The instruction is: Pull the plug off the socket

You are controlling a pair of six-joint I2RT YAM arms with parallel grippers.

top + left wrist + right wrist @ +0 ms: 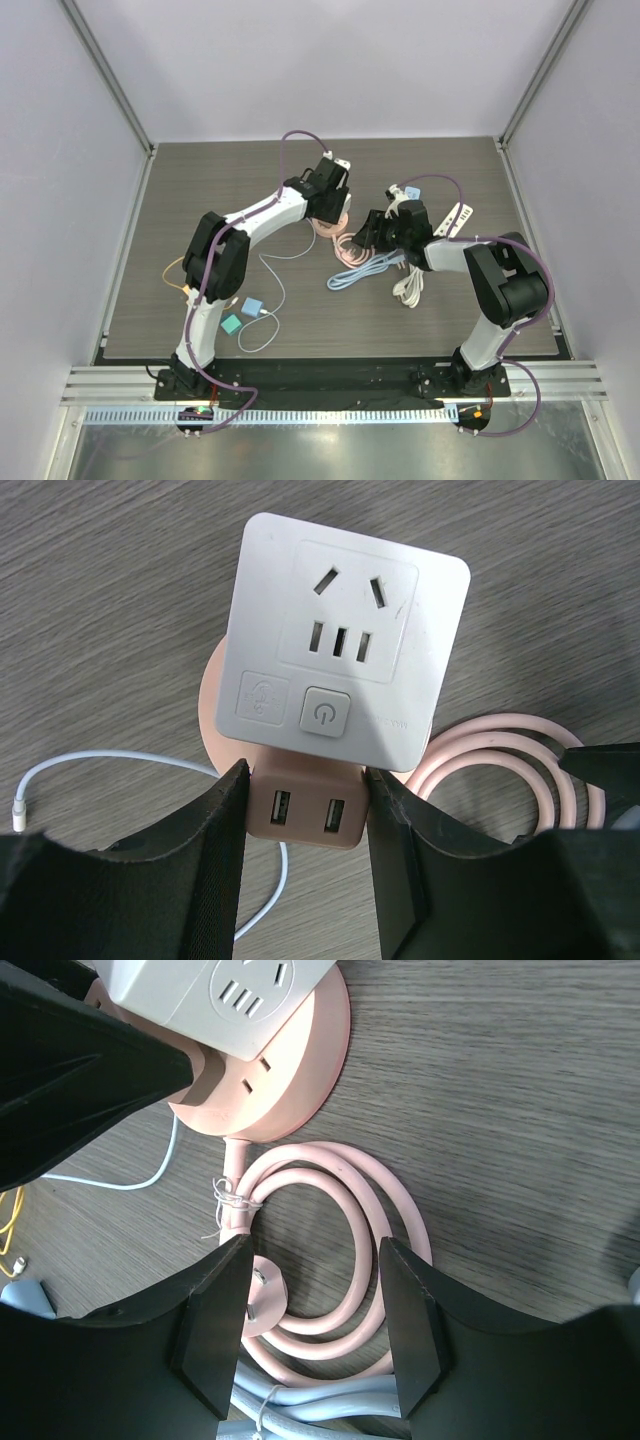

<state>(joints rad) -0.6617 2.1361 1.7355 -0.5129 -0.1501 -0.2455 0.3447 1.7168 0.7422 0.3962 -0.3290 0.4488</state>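
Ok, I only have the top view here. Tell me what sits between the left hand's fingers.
Observer: The left hand grips the USB block of the pink socket, right below the white plug.
Operator: Fine. Report the right hand.
Observer: The right hand is open over the coiled pink cord, holding nothing.
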